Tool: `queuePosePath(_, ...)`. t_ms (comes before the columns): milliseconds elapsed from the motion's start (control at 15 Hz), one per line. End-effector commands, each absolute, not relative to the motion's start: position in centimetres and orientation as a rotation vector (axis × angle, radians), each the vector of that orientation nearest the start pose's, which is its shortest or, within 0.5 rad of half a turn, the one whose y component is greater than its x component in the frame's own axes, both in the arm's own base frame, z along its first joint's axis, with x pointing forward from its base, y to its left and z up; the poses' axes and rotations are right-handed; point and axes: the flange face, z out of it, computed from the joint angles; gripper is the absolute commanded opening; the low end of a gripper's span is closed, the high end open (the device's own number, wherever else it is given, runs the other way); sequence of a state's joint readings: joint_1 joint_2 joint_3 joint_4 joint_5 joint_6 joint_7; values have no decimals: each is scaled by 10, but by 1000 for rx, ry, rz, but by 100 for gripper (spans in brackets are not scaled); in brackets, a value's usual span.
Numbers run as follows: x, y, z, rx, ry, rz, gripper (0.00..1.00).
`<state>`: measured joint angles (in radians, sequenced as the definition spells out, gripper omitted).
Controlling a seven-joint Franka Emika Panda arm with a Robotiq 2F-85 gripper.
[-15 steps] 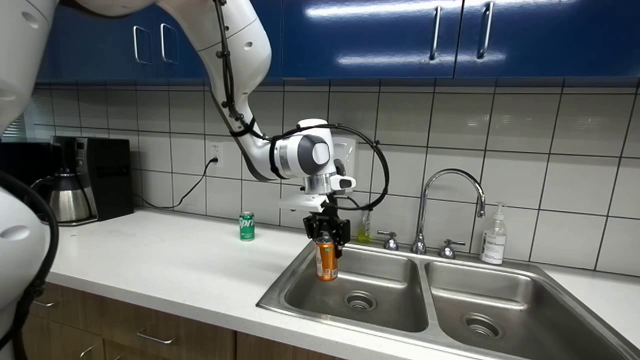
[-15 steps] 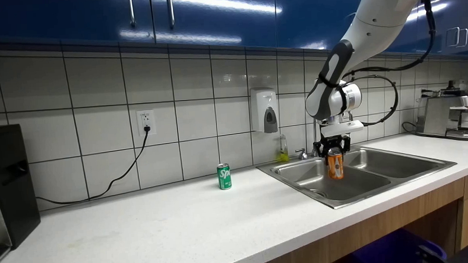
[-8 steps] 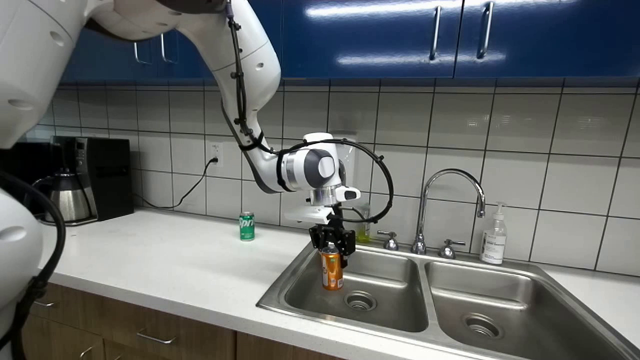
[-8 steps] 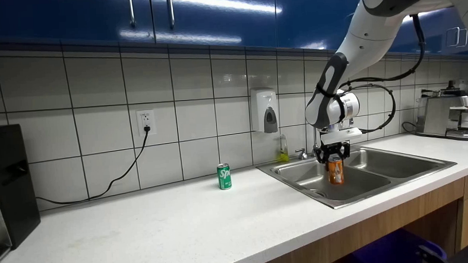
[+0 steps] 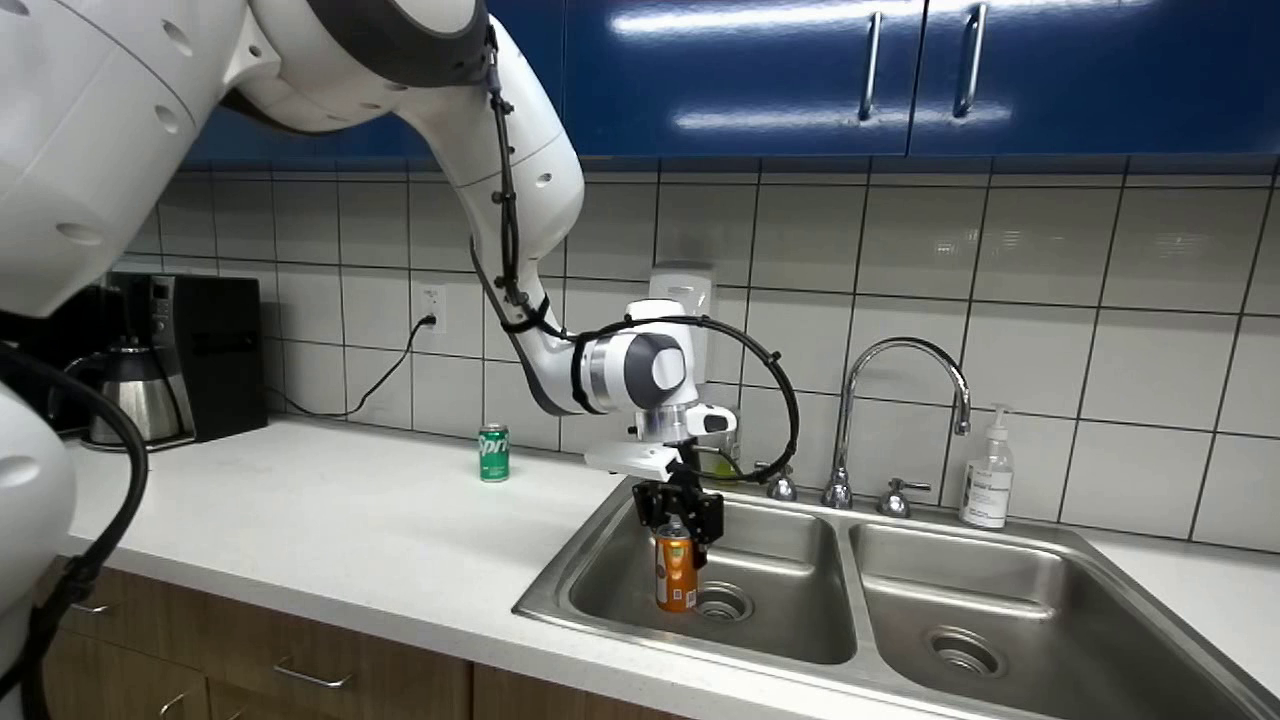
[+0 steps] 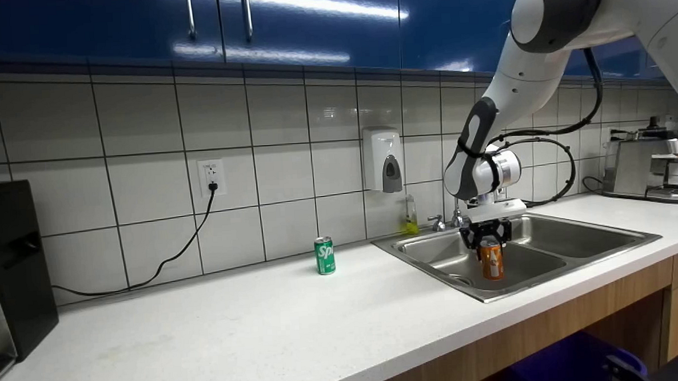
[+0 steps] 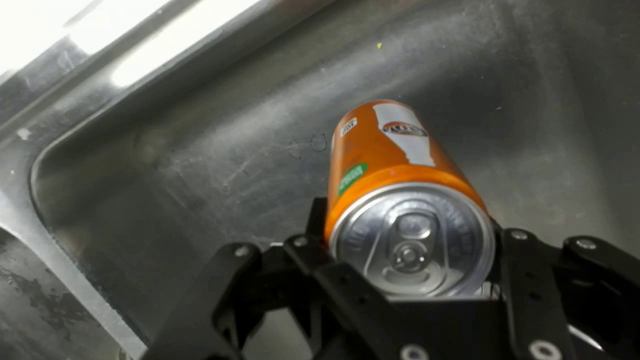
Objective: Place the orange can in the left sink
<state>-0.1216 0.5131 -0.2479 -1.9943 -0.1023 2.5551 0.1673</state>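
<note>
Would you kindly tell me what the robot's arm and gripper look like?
The arm is rounded and white, with dark grey joint panels. Black cables are strapped along it, one making a wide loop. A silvery collar sits above the black gripper, which has linked fingers and silvery pins.

Two cans (image 5: 677,582) (one orange), two basins (image 5: 795,610)

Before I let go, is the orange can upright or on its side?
Roughly upright: both exterior views show the orange can in the gripper, silvery top uppermost. I can't tell if its base touches the left sink.
</note>
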Motion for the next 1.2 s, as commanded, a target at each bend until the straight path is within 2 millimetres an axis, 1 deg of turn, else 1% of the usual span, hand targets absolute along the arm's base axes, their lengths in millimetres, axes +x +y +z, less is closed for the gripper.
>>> queuePosePath(0,586,-230,204,-3224,740,-87,38)
queuePosePath(333,593,-234,184,-3207,766,-79,38)
queuePosePath(867,617,-236,163,-3198,776,-120,38)
queuePosePath(1133,626,-238,149,-3201,775,-119,38)
